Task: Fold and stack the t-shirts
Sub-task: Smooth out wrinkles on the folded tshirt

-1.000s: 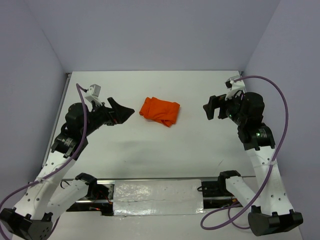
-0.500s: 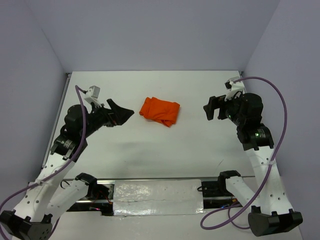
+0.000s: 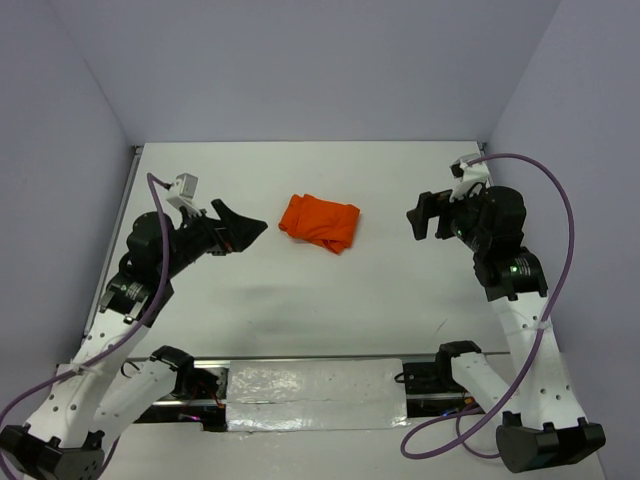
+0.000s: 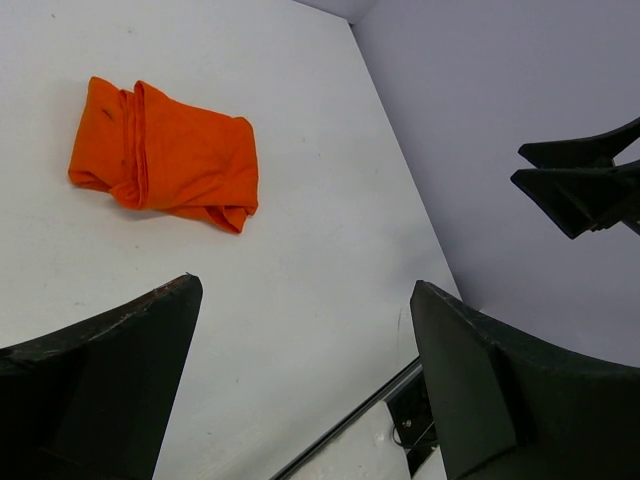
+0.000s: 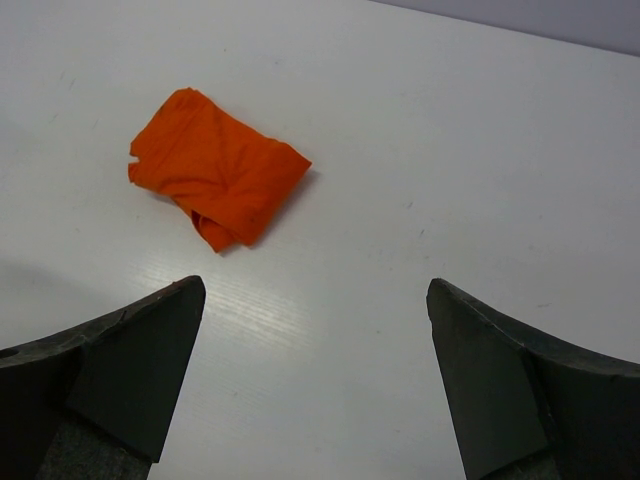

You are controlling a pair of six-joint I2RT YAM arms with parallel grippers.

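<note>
An orange t-shirt point(image 3: 320, 221) lies bunched into a small folded bundle near the middle of the white table, also visible in the left wrist view point(image 4: 165, 155) and the right wrist view point(image 5: 218, 167). My left gripper point(image 3: 247, 224) hovers just left of it, open, with nothing between its fingers point(image 4: 305, 300). On the shirt's right, a wider gap away, my right gripper point(image 3: 420, 215) is raised and open, holding nothing point(image 5: 315, 295). Neither gripper touches the cloth.
The white table point(image 3: 320, 290) is bounded by lilac walls at the back and both sides. A black rail with silver foil point(image 3: 310, 385) runs along the near edge between the arm bases. The right arm's purple cable point(image 3: 565, 215) loops beside the right wall.
The left arm has shifted slightly, its wrist drawing a little left and back. The right arm and the t-shirt have not moved.
</note>
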